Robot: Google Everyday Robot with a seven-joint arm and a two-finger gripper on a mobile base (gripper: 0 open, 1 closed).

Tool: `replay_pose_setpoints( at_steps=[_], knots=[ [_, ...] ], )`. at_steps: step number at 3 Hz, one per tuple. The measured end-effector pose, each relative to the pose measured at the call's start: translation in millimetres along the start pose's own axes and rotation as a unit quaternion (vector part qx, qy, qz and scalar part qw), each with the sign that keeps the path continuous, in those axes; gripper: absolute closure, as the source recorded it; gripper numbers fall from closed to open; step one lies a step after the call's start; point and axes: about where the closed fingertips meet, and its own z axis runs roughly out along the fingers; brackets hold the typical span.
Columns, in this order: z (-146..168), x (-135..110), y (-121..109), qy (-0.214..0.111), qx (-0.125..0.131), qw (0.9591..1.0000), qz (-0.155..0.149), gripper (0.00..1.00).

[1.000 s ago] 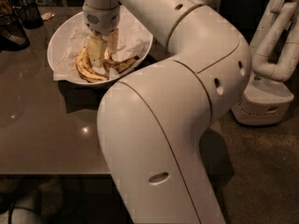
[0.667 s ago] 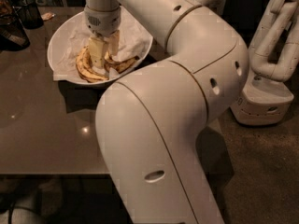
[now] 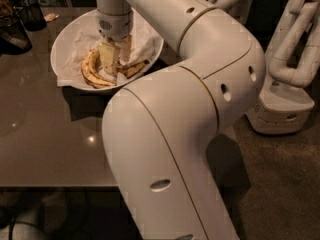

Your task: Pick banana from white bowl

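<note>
Brown glossy tabletop [image 3: 45, 134] in a dim room; floor to the right.

1. Container: large, shallow round white bowl [image 3: 60, 46], at 11 o'clock on the table. It is lined with crumpled white paper [image 3: 145, 39].
2. Contents: two bananas lying on the paper.
   - The short, overripe yellow banana with heavy brown-black blotches [image 3: 134, 68] lies at 4 o'clock from the bowl's centre. Its dark tip points to 2 o'clock and its other end runs under my tool.
   - A longer curved yellow banana [image 3: 89, 71] follows the bowl's wall from 9 to 6 o'clock.
3. Tool: my cream two-finger gripper [image 3: 114, 66] points straight down inside the bowl, near its centre, between the two bananas and close above the paper. It is part open; I cannot tell whether it touches the blotched banana.
4. My thick white arm [image 3: 200, 59] fills the middle of the view.
5. Surroundings:
   - A dark mesh cup [image 3: 31, 13] stands at 10 o'clock from the bowl.
   - A second white robot base [image 3: 285, 99] stands at 3 o'clock on the floor.
</note>
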Motion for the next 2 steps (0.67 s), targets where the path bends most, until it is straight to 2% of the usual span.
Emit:
replay_pose_setpoints(
  at_steps=[2],
  knots=[
    [5.8,0.3,-4.1,-0.001,-0.009,0.9999,0.004,0.51]
  ],
)
